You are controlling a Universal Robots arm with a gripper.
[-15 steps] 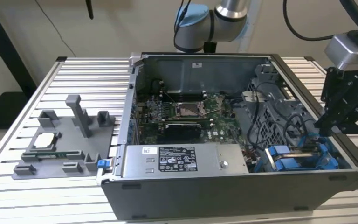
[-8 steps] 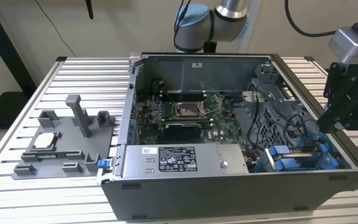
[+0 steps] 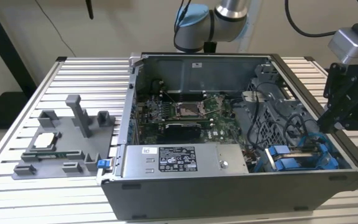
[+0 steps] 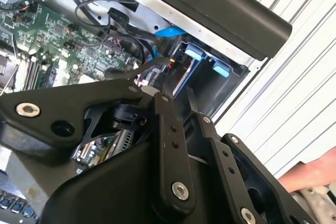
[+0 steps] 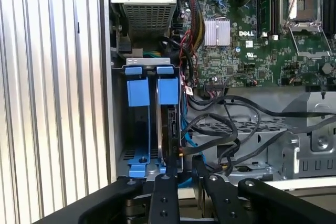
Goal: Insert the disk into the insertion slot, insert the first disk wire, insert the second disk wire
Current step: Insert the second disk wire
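First wrist view: matte black claw [image 5: 185, 171] (grip I cannot tell) near the rectangular, blue-tabbed grey insertion slot [image 5: 148, 62].

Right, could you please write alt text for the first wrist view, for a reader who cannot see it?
The gripper, black jaws apart, hovers close to a grey drive bay with two blue plastic carriers, inside an open computer case. Black cables loop beside the bay, the green motherboard lies beyond, and a slatted metal table runs alongside.

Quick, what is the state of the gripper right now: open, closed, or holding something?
Gripper: open; the fingers stand apart, with nothing held between them.
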